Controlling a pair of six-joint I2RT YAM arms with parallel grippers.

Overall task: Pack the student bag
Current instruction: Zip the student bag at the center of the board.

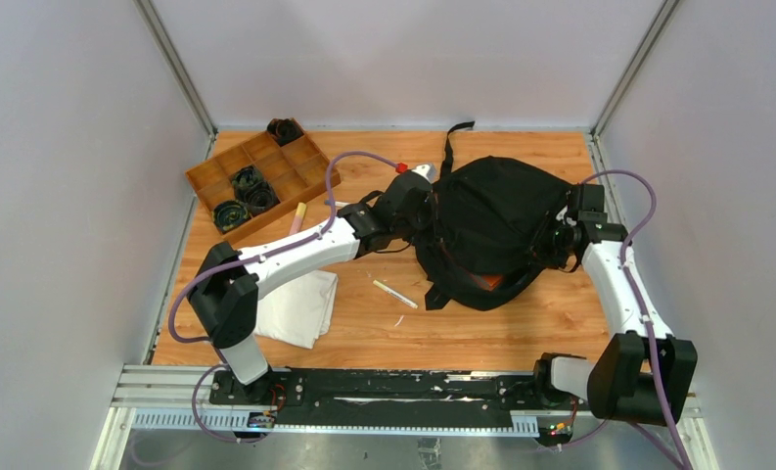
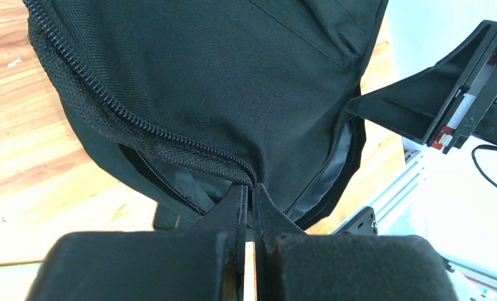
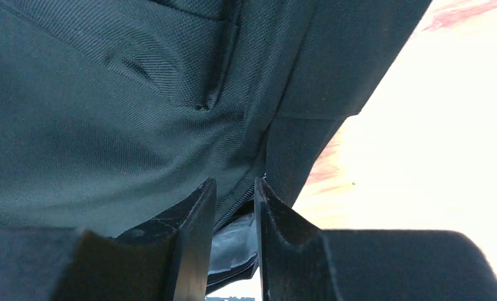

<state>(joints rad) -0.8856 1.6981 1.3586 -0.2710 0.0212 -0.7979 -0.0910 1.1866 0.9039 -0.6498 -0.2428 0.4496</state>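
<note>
The student bag [image 1: 496,220] is a large black fabric backpack lying at the middle right of the wooden table, with a strap trailing toward the back wall. My left gripper [image 1: 425,201] is at its left edge, shut on the bag's zipper edge [image 2: 249,179]; the jaws are almost together there. My right gripper [image 1: 560,235] is at the bag's right edge, partly open at a fold of its fabric and zipper [image 3: 236,200]. The bag fills both wrist views [image 2: 233,81] [image 3: 108,113]. Something orange [image 1: 493,281] shows at the bag's front opening.
A brown wooden compartment tray [image 1: 261,176] with dark coiled items stands at the back left. A folded white cloth [image 1: 300,305] lies at the front left under the left arm. A white pen [image 1: 395,294] lies in front of the bag. A small pale stick [image 1: 298,214] lies near the tray.
</note>
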